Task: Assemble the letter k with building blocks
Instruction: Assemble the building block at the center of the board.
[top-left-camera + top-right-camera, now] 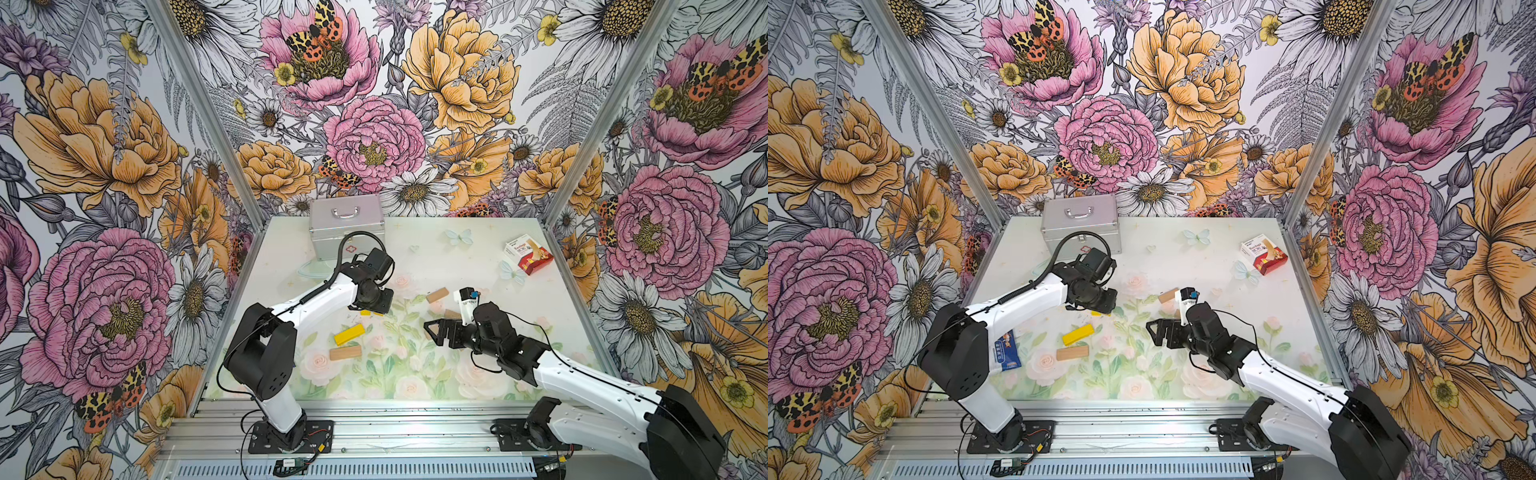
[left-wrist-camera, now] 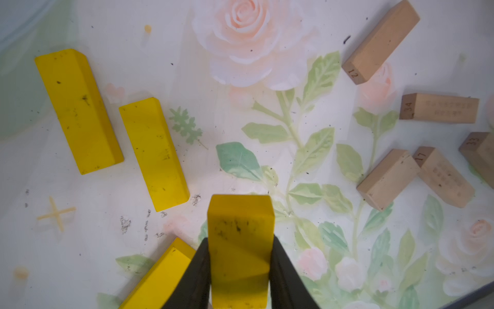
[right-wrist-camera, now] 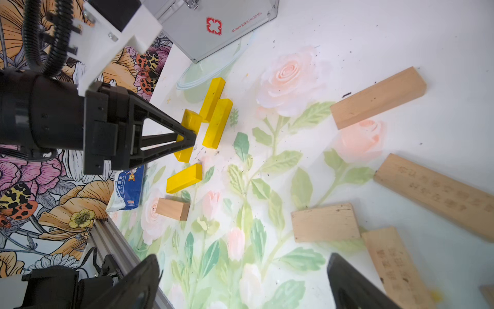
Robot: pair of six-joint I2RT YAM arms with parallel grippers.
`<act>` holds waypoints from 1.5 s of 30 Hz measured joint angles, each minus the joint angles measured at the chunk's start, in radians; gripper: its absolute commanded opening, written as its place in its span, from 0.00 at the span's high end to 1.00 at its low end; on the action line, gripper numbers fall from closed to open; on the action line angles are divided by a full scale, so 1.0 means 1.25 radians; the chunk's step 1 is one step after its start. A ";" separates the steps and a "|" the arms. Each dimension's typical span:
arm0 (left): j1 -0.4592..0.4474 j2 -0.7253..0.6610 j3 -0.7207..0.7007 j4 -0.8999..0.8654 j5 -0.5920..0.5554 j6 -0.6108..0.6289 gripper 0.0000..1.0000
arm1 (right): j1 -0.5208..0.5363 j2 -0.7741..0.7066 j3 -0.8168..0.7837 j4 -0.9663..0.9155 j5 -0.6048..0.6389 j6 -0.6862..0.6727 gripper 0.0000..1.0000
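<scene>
Logging the grip first: the left end effector (image 2: 239,242) is clenched on a yellow block (image 2: 240,222), with its dark fingers (image 2: 197,273) pressed against the block's two long sides. I cannot tell whether the block's underside touches the counter (image 1: 457,257).

Just beyond the held piece lie the outer yellow bar (image 2: 77,109) and the inner yellow bar (image 2: 153,152). They are flat, roughly parallel and staggered, with a narrow gap between them in the left wrist view. The fourth yellow bar (image 1: 349,334) lies apart from them, nearer the robot, with a pale wood block (image 1: 345,352) just beside it.

The other pale pieces are grouped toward the right arm. The block marked 12 (image 2: 381,42) and the block marked 34 (image 2: 441,108) lie separate. The unmarked pale block (image 2: 387,179) and the block marked 17 (image 2: 443,176) meet at one end in a V.

The right end effector (image 3: 243,258) hovers near that group — jaws spread wide, holding nothing.

Also on the counter are a silver case (image 1: 347,224) at the back, a red-and-white carton (image 1: 528,253) at the back right, and a blue-white sachet (image 1: 1007,353) at the left edge.
</scene>
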 measured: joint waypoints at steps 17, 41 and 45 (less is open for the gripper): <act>0.120 -0.050 -0.122 -0.003 -0.020 -0.071 0.71 | 0.000 0.078 0.022 0.044 -0.026 -0.003 0.01; 0.147 0.060 -0.094 -0.003 -0.064 -0.055 0.71 | 0.000 0.131 0.064 0.063 -0.049 -0.017 0.01; 0.147 0.085 -0.076 -0.003 -0.069 -0.046 0.72 | 0.000 0.131 0.064 0.063 -0.049 -0.017 0.01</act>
